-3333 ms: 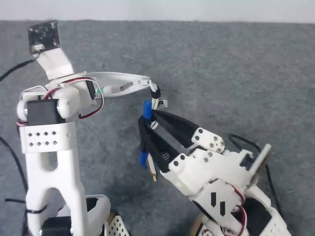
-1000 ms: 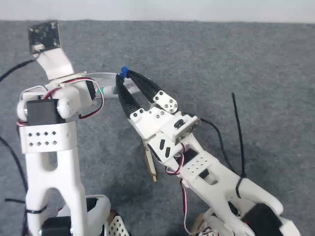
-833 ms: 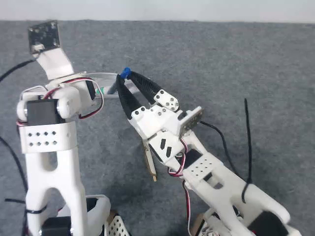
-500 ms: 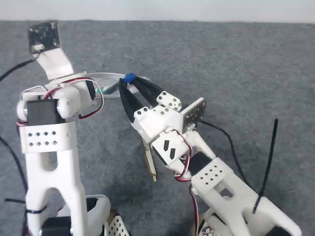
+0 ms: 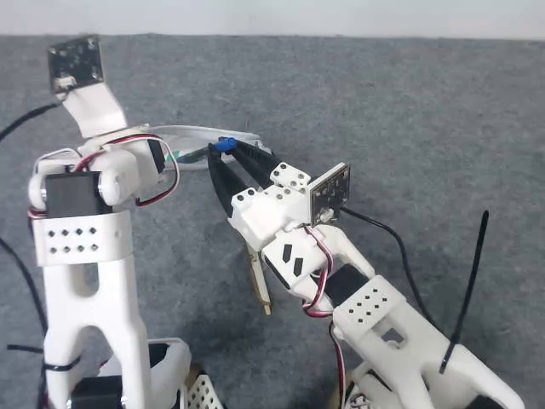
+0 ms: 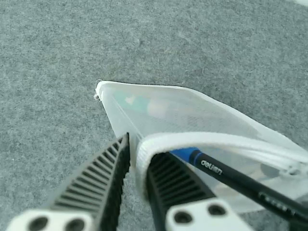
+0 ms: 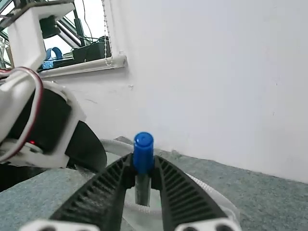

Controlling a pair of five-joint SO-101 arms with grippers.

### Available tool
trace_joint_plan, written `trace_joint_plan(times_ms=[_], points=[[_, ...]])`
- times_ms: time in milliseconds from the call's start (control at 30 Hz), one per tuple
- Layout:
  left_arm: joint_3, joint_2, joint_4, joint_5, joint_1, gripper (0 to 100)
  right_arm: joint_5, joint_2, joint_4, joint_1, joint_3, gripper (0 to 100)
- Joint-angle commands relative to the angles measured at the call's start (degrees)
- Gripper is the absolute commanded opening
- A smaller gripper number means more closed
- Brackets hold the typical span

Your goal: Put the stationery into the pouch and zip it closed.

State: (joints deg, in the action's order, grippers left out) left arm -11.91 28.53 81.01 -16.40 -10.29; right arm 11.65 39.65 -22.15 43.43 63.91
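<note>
my left gripper (image 6: 136, 151) is clamped on the zipper rim of the pouch (image 6: 192, 115), which sits toward the far left corner of the tabletop (image 5: 409, 102). my right gripper (image 7: 143, 166) is clenched on the blue-capped pen (image 7: 143, 147) at the pouch mouth. to do this well, i judge, the rim should stay taut and the pen run along the pouch's long side, freed only once well inside. a pale stick-like piece (image 5: 260, 285) lies toward the near edge.

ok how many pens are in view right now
1: a blue-capped pen in the right gripper, its lower end in the mouth of the pouch that the left gripper holds. A greenish item inside could be another; cannot tell.
</note>
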Motion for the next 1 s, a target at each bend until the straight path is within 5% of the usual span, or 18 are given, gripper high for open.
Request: trace_joint_plan(times_ms=[0,367,633,967], points=[[1.3,0.5,-1.1,0.2,0.2,1,-3.3,2.6,0.2,0.7,-1.0,1.0],[0.5,0.5,-1.4,0.2,0.2,1,-3.3,2.8,10.2,1.5,-4.8,1.8],[0.5,0.5,-1.4,0.2,0.2,1,1.8,3.2,24.9,1.9,-9.9,22.9],[0.5,0.5,-1.4,0.2,0.2,1,1.8,3.2,28.0,1.9,-11.4,19.1]])
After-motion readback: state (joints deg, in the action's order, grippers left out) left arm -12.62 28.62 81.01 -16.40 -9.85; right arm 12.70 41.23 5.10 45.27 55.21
